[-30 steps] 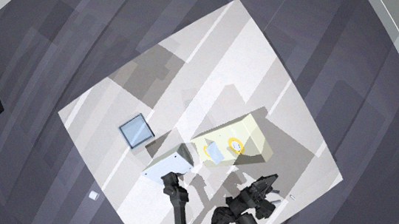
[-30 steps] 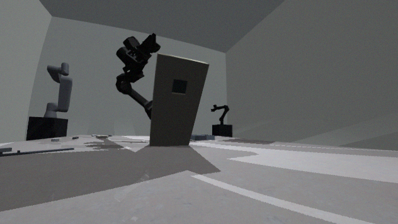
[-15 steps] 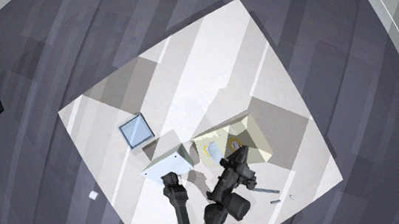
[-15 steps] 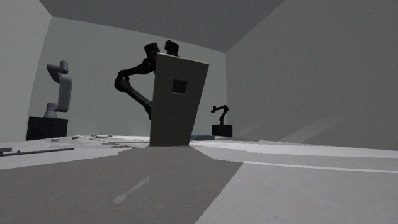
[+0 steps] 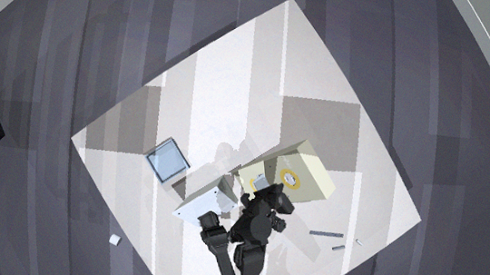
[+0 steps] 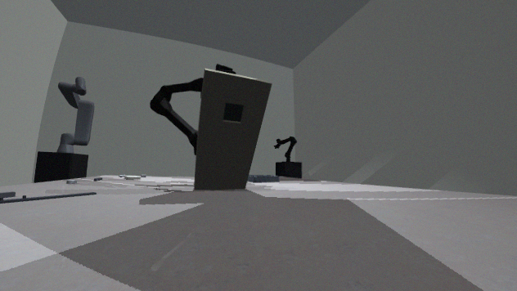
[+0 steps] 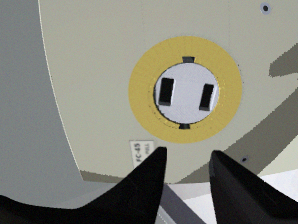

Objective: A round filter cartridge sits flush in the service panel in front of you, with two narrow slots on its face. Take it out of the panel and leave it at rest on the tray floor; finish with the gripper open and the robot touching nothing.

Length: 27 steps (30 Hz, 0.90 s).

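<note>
The round white filter cartridge [image 5: 290, 179] [image 7: 187, 93] sits in the cream service panel [image 5: 320, 173] [image 7: 100, 75], inside a yellow ring [image 7: 141, 90]. Its two dark slots stand side by side in the wrist view, with small dark notches above and below the face. My gripper [image 7: 188, 156] is open, its fingers a narrow gap apart with nothing between them. The fingertips appear below the cartridge in the wrist view and are apart from it. The blue square tray [image 5: 167, 161] [image 6: 265, 178] lies left of the panel in the top view. The exterior view shows the panel's back [image 6: 222, 155], which hides most of the gripper.
A pale box [image 5: 202, 204] stands between the tray and the panel. Another black arm [image 5: 212, 234] reaches beside mine. A light blue piece [image 5: 260, 182] partly covers a second yellow ring on the panel. A dark bar [image 5: 326, 234] and small pieces lie near the table's front right.
</note>
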Each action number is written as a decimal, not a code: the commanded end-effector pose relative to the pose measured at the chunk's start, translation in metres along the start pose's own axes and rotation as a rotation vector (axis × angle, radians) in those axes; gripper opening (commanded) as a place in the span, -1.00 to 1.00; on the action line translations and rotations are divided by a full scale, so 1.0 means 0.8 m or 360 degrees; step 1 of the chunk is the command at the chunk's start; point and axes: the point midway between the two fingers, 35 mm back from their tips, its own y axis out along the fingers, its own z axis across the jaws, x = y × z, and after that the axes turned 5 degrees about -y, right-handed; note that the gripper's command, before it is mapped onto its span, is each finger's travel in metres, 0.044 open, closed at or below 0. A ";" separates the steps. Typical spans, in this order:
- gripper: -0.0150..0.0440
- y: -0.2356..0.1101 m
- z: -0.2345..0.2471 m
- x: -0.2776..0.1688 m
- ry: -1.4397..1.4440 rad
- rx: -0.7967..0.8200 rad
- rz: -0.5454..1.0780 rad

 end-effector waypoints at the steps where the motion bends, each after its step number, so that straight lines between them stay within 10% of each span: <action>1: -0.11 -0.017 -0.006 0.007 0.0101 0.0041 -0.0213; 27: -0.11 0.016 -0.005 0.008 0.0106 0.0029 -0.0205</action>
